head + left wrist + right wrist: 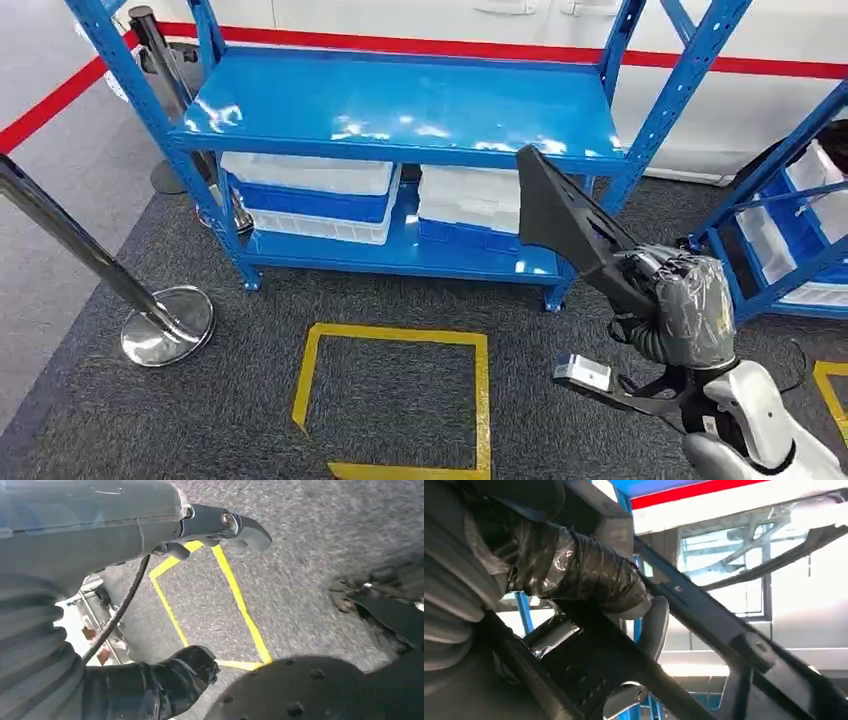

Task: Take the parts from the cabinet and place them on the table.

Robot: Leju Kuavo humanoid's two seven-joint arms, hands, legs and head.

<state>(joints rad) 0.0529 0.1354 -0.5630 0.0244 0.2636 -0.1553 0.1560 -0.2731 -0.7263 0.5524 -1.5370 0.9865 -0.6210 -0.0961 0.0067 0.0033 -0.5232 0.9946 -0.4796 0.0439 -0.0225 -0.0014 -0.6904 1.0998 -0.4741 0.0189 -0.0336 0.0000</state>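
The long black part sits in the right hand, which grips its lower end; its long axis runs from about four o'clock up to ten o'clock, the broad end pointing toward the blue cabinet and overlapping its right front post. White bins lie on the lower shelf. The left hand hangs over grey carpet and a yellow floor square — fingers apart, holding nothing.

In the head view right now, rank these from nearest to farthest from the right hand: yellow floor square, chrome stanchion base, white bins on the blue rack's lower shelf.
From the right hand, which grips a black part:
1. White bins, just beyond the part, on the lower shelf.
2. Yellow floor square, to the hand's left on the carpet.
3. Chrome stanchion base, far left.
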